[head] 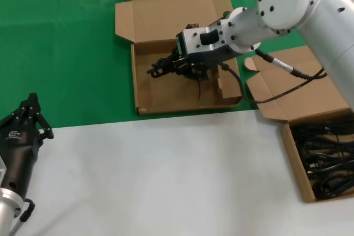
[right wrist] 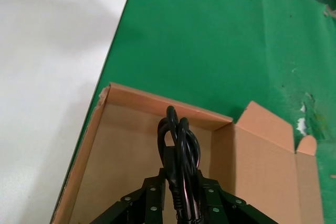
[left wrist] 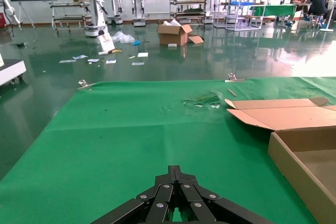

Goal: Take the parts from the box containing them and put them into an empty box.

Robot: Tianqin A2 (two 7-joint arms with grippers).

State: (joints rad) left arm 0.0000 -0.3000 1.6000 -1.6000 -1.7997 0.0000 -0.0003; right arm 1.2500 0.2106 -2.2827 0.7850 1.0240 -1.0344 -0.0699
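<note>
- Risk ahead, by judgement: looped strands snagging on the right tool at release, dragging the bundle back out; a trailing plug catching the box wall.
- Black looped power cable bundle, glossy and coiled, pinched in the right tool just above the floor of the open, otherwise bare brown cardboard box on the green desk.
- More black cables heaped in the second brown box, far right.
- Left tool parked near left, fingers pressed together.

cable bundle over left box | rest in right box
</note>
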